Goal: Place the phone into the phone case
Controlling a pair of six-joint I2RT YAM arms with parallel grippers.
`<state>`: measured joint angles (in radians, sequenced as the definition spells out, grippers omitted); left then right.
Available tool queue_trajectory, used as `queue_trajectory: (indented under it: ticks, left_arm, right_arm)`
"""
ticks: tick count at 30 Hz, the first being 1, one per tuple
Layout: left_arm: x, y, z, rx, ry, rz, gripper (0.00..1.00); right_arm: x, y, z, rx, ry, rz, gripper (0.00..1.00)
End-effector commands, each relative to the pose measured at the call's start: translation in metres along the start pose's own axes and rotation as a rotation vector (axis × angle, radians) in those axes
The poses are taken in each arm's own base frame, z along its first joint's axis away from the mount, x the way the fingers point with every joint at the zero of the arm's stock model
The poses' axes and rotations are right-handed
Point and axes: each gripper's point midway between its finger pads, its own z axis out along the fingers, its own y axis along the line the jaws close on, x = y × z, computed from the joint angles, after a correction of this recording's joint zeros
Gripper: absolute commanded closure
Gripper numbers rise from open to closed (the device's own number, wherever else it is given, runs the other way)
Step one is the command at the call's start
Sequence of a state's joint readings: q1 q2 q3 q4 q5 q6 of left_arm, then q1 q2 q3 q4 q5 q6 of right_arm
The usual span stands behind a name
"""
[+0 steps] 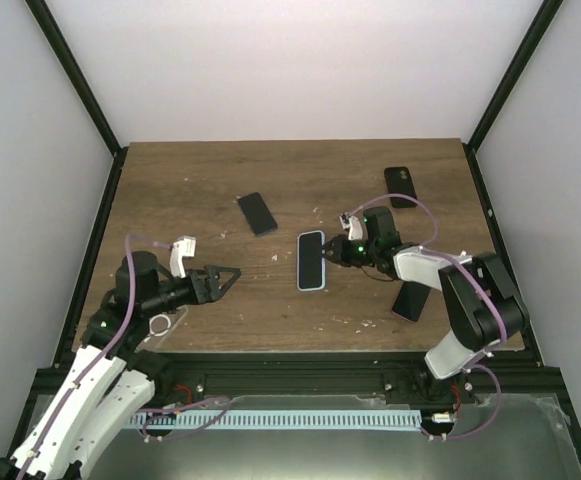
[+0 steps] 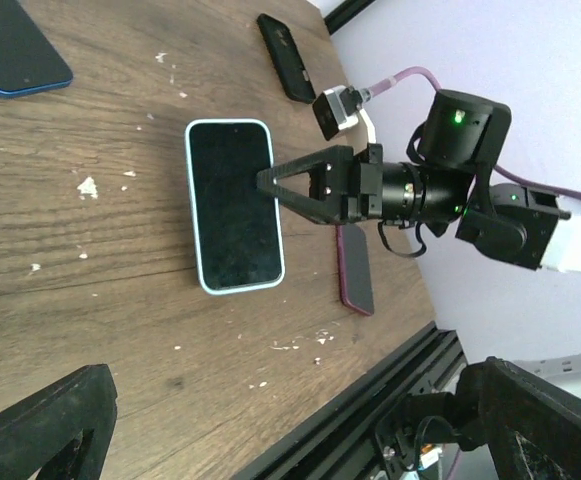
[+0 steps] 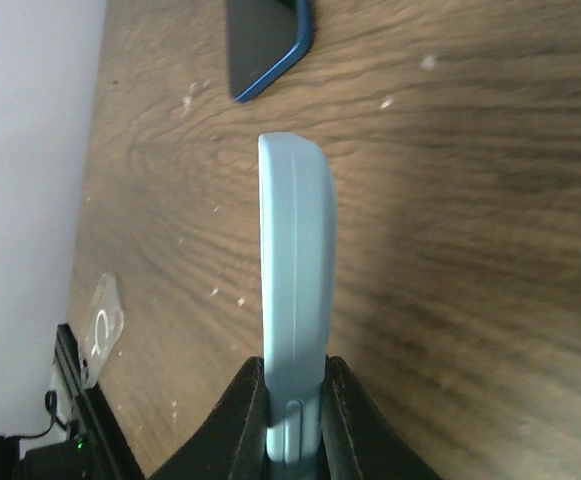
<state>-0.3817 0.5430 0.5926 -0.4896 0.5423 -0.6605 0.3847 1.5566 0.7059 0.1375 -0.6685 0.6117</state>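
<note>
Pinching the right long edge of the case (image 1: 312, 260), the right gripper (image 1: 332, 250) had its fingers (image 3: 245, 415) pressed against the two faces of that pale-blue rim. The wrist view showed the rim edge-on between them. The phone (image 2: 232, 205) sat inside the case, dark screen up, near the middle of the table (image 1: 170, 180). The gripped edge was raised off the wood.

To its left and well apart from it, the left gripper (image 1: 228, 275) pointed at the case with its jaws spread wide and holding nothing. One finger (image 2: 50, 420) showed at each bottom corner of its own camera's view.

A blue phone (image 1: 257, 213) lay farther back on the left. A black phone (image 1: 401, 186) lay by the far right edge. A red phone (image 1: 410, 300) lay partly under the right arm.
</note>
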Motion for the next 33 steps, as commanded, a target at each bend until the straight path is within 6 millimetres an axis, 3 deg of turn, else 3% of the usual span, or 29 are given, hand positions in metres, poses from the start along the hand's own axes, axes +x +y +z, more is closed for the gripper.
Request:
queue_trajectory:
  ticks: [1,10,16,24,29,33]
  left_arm:
    - [-0.002,0.005,-0.007,-0.051,-0.017,0.041,0.00]
    - [0.000,0.011,-0.004,-0.056,-0.030,0.019,0.00]
    - [0.000,0.012,-0.002,-0.053,-0.028,-0.002,0.01]
    - [0.001,0.015,-0.001,-0.061,-0.031,-0.009,0.01]
    - [0.003,0.020,0.002,-0.073,-0.028,-0.035,0.01]
    - [0.002,0.023,0.003,-0.081,-0.026,-0.051,0.03]
  right_arm:
    - [-0.042,0.006,-0.002,-0.030,-0.062,-0.069,0.98]
    - [-0.047,-0.036,0.009,0.034,-0.047,-0.005,0.93]
    - [-0.049,-0.051,0.010,0.071,-0.046,0.020,0.86]
    - [-0.052,-0.052,0.002,0.124,-0.050,0.040,0.66]
    - [-0.053,-0.047,-0.008,0.152,-0.062,0.055,0.48]
    - [-0.055,-0.035,-0.022,0.157,-0.086,0.051,0.26]
